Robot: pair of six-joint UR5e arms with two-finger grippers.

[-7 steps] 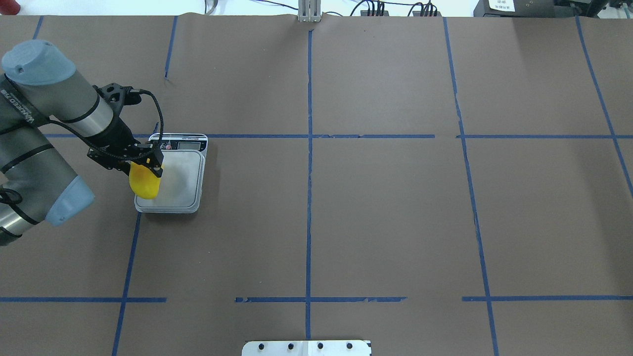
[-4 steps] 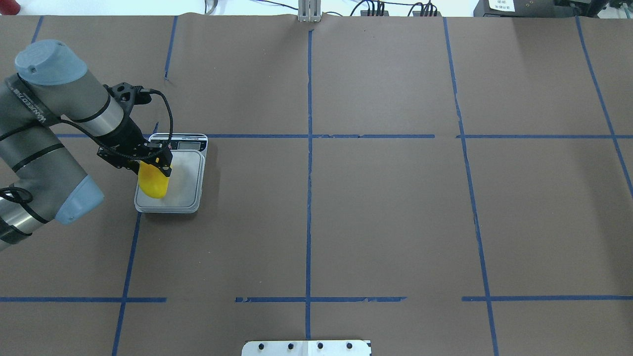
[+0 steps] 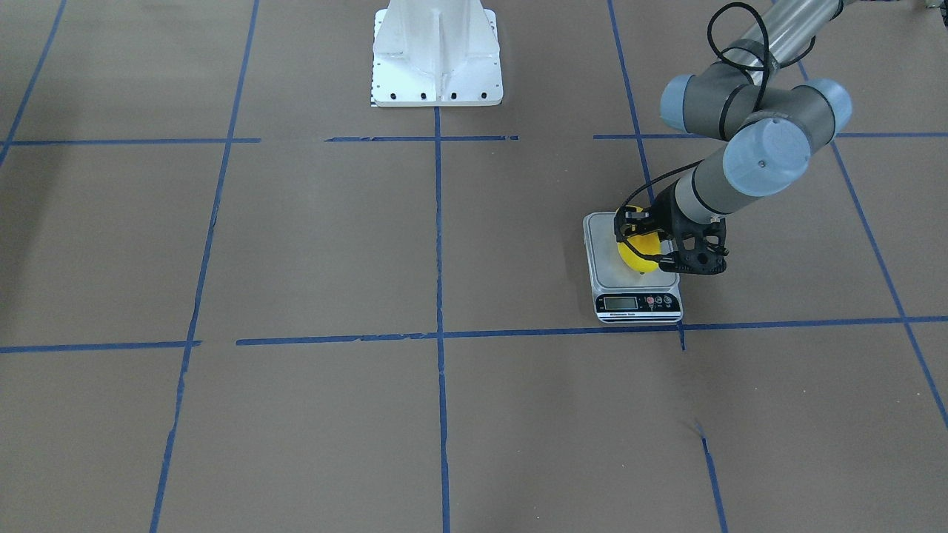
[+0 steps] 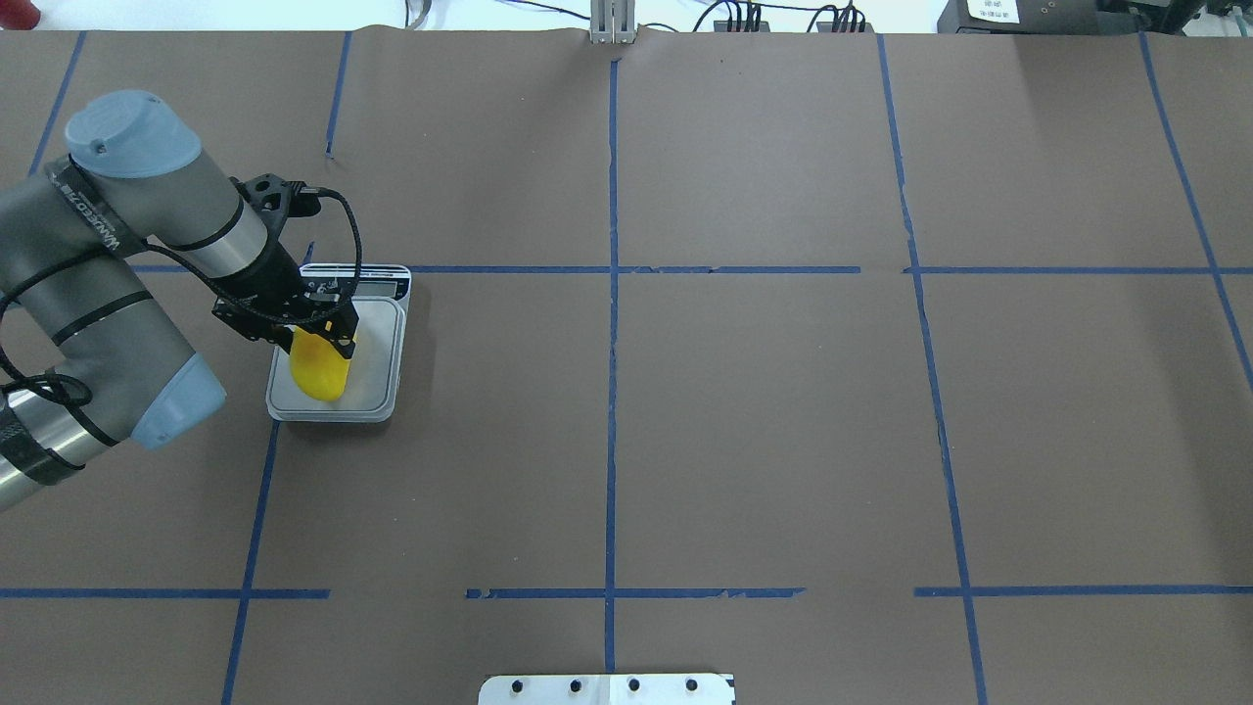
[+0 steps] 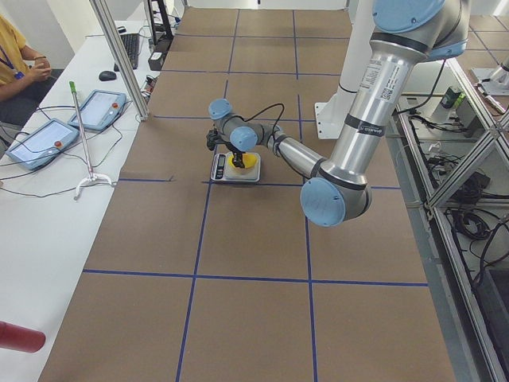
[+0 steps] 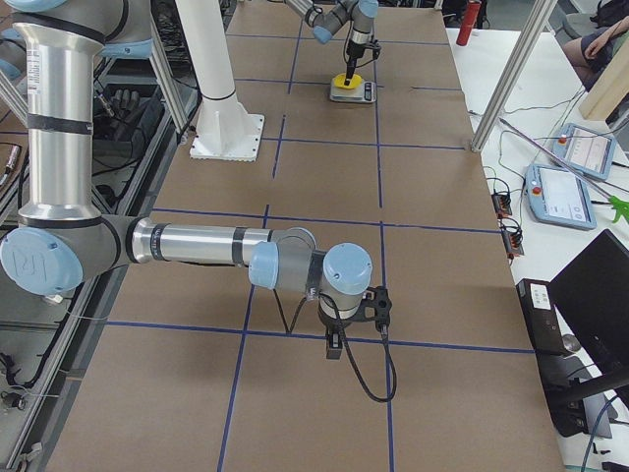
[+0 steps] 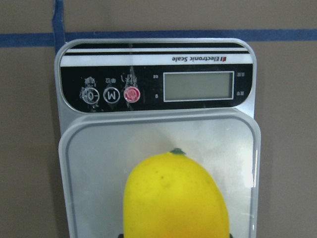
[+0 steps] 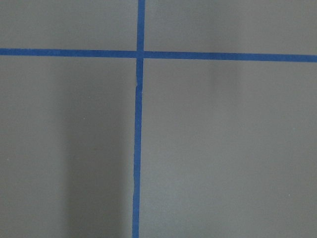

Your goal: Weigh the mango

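The left gripper is clamped on the mango, which is over the platform of the electronic scale; the placing step is in hand. Whether the fruit touches the platform cannot be told; the display shows no legible figure. The next move calls for lowering gently, releasing, then lifting off so that only the fruit loads the platform; the rounded mango may roll. The right gripper hangs well apart over brown paper crossed by blue tape lines; its opening cannot be told.
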